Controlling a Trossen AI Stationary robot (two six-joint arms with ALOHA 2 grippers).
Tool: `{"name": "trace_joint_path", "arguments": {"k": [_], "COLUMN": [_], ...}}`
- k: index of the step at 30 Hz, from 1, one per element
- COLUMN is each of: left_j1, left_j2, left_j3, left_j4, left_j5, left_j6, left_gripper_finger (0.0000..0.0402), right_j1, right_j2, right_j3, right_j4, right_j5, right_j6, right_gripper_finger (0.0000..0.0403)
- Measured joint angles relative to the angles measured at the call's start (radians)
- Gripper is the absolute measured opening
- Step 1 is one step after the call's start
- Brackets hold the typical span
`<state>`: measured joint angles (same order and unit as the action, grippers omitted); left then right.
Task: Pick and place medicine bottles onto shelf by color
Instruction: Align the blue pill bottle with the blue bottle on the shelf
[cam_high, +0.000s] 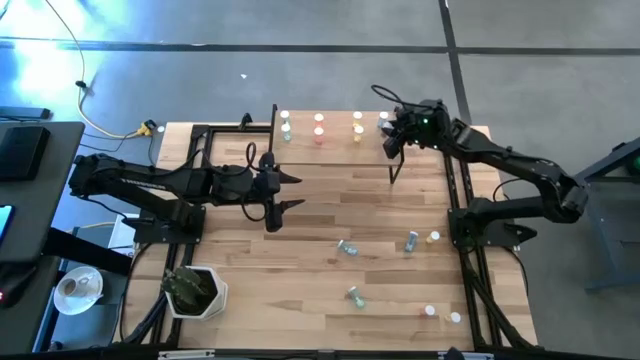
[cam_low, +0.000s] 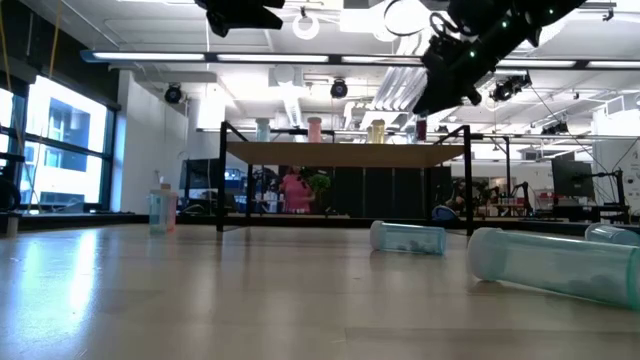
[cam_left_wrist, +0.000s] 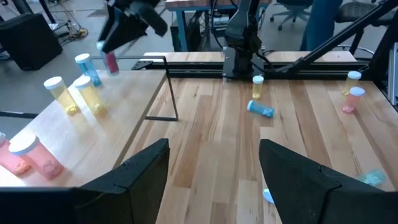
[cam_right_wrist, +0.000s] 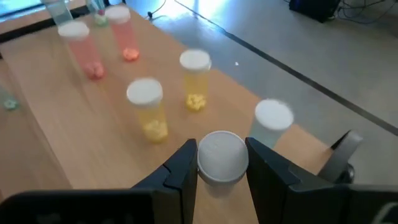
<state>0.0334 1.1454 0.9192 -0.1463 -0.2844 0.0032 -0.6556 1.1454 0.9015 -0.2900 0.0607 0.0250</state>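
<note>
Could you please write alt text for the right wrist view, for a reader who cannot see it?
The right tool grips a white-capped bottle above the light-wood shelf. On the shelf stand two yellow bottles, two pink bottles and a white-capped bottle beside the tool.

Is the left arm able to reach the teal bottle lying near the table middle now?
Probably yes: the left pincer is open and empty, and bare table lies between it and the teal bottle.

Shelf (cam_high: 335, 128) crowded with upright bottles (cam_right_wrist: 148, 112); table centre (cam_high: 330, 205) open.
</note>
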Motion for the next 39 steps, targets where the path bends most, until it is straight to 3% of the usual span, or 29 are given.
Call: {"name": "trace_joint_path", "arguments": {"k": [39], "left_j1": [0.000], "left_j2": [0.001], "left_j3": [0.000], "left_j4": [-0.008], "left_j5": [-0.023], "left_j6": [-0.010], "left_gripper_finger": [0.0239], "right_j1": [0.021], "right_j2": [0.044], "right_j3": [-0.011], "right_j4": [-0.042], "right_j5": [0.014], "right_j6": [0.021], "right_gripper_finger": [0.0099]}}
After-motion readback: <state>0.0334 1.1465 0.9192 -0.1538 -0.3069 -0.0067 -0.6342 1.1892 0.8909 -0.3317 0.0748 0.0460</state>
